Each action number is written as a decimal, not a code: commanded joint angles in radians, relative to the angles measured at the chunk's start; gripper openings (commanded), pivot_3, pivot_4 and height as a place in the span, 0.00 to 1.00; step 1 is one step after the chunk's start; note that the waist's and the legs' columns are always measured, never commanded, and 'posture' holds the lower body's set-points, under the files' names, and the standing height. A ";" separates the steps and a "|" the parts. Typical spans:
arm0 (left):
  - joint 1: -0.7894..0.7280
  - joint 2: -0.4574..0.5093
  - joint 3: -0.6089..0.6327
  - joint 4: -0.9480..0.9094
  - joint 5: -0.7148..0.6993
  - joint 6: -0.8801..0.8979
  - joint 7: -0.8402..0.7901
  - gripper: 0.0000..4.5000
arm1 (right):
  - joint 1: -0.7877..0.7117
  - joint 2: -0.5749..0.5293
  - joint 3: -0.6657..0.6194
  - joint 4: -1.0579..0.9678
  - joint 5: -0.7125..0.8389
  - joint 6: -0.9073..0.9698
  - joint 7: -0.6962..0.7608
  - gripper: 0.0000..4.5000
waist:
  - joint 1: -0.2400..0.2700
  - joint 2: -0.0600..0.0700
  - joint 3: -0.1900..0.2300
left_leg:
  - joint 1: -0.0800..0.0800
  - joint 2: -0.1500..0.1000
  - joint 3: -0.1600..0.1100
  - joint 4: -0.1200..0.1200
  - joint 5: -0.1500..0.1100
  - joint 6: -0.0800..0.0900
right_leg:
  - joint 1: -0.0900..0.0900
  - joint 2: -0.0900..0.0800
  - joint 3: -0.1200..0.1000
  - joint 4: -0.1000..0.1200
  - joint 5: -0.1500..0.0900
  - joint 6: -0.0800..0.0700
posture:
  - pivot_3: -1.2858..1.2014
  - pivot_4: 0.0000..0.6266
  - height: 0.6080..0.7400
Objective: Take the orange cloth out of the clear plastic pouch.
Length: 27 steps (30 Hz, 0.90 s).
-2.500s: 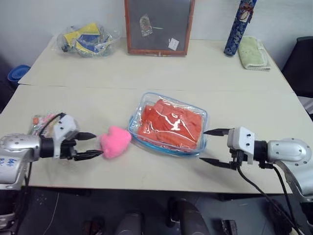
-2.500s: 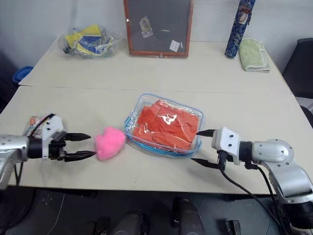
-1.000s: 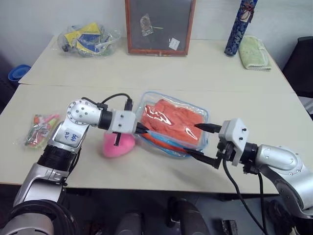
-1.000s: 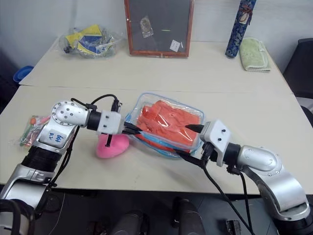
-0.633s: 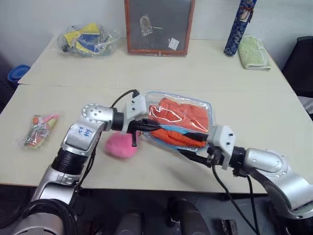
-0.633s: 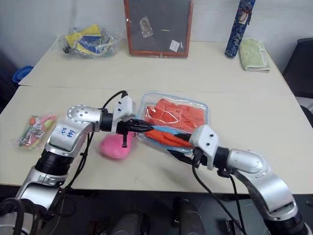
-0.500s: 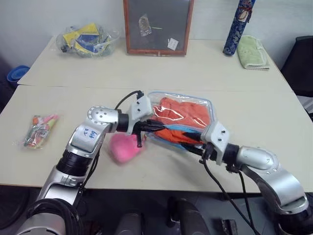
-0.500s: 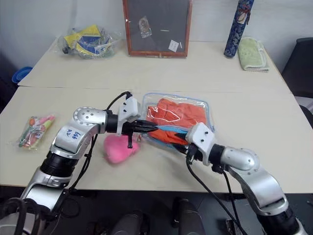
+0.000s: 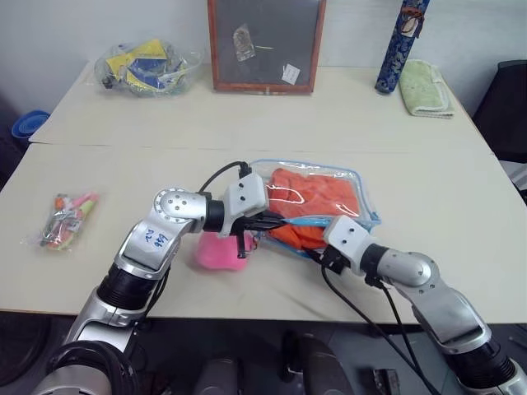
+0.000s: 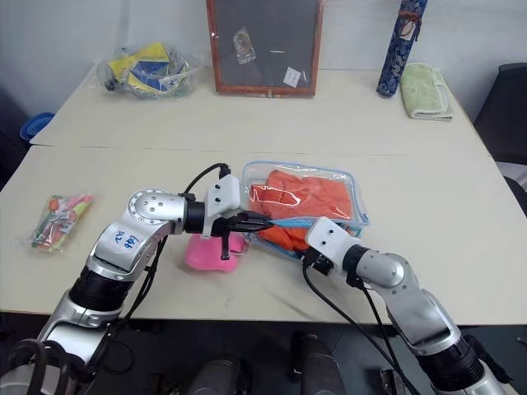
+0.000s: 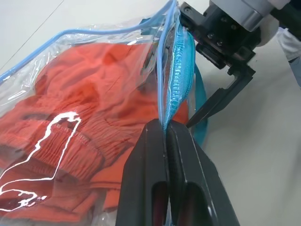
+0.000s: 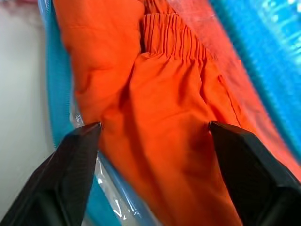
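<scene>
The clear plastic pouch (image 9: 317,202) sits mid-table, lying on the table (image 9: 165,132) with only its near zipper edge lifted, with the orange cloth (image 9: 317,197) still inside it. The left gripper (image 11: 165,129) is clamped on the pouch's light blue zipper edge — fingers pressed together with the strip pinched between them, seen clearly in the left wrist view. The right gripper (image 12: 153,129) has its fingers spread wide apart, pointed straight into the pouch's open mouth; orange fabric with a gathered hem lies between the two fingers, but they are not closed on it. In the head views the right gripper's fingertips are hidden at the near edge of the pouch.

Relative to the pouch: a pink fluffy ball (image 9: 218,251) lies just beside its near-left corner, under the left arm. A small packet of colourful items (image 9: 64,218) is well to the left. A framed dark board (image 9: 265,43) stands behind the pouch at the far side. A clear bag of yellow and blue items (image 9: 148,64) is far back-left — a patterned blue tube (image 9: 403,41) and a pale green towel (image 9: 424,89) far back-right.
</scene>
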 commanded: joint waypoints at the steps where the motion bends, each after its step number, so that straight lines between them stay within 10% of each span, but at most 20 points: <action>1: -0.011 -0.002 -0.003 -0.015 0.006 -0.029 0.002 0.00 | -0.002 0.002 -0.006 -0.018 -0.019 -0.016 0.013 0.79 | 0.000 0.000 0.000 | 0.000 0.000 0.000 0.000 0.000 0.000 | 0.000 0.000 0.000 0.000 0.000 0.000 | 0.52 0.24 1.00; 27: -0.009 -0.003 -0.011 0.011 0.021 -0.088 -0.011 0.00 | -0.057 0.056 -0.031 0.120 -0.062 -0.071 0.060 0.79 | -0.003 0.000 0.000 | 0.000 0.000 0.000 0.000 0.000 0.000 | 0.000 0.000 0.000 0.000 0.000 0.000 | 0.52 0.24 1.00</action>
